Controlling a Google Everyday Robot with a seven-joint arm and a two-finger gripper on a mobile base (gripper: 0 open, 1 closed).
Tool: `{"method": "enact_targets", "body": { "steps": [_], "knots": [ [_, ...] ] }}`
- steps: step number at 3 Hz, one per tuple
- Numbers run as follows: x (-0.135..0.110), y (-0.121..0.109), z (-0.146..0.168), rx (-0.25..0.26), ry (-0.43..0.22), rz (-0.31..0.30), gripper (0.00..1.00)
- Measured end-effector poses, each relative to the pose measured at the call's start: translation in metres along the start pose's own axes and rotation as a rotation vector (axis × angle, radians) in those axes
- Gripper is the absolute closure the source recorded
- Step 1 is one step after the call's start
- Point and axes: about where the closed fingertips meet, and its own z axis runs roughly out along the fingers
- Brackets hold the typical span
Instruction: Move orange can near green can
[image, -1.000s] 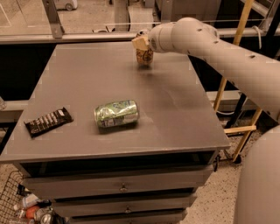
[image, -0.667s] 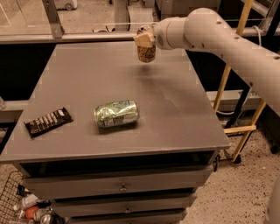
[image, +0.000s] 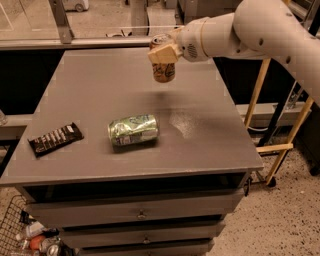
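Note:
The orange can (image: 164, 70) hangs upright in the air above the far middle of the grey table (image: 210, 135). My gripper (image: 163, 51) is shut on its upper part, with the white arm reaching in from the upper right. The green can (image: 133, 130) lies on its side, dented, near the middle front of the table, well below and a little left of the orange can. A faint shadow falls on the table under the lifted can.
A dark brown candy bar wrapper (image: 56, 138) lies near the table's front left edge. Drawers (image: 140, 214) sit under the tabletop. A wire basket with bottles (image: 30, 237) stands on the floor at lower left. Wooden bars (image: 272, 148) stand at the right.
The gripper has lifted the orange can off the far part of the table and carried it forward and slightly left, toward the green can. The green can and wrapper have not moved.

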Motion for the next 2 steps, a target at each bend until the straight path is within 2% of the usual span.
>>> {"method": "enact_targets", "body": {
  "steps": [1, 2],
  "knots": [
    [0.001, 0.037, -0.010, -0.138, -0.011, -0.040, 1.00],
    [0.006, 0.060, -0.012, -0.219, -0.011, -0.094, 1.00]
  ]
}}
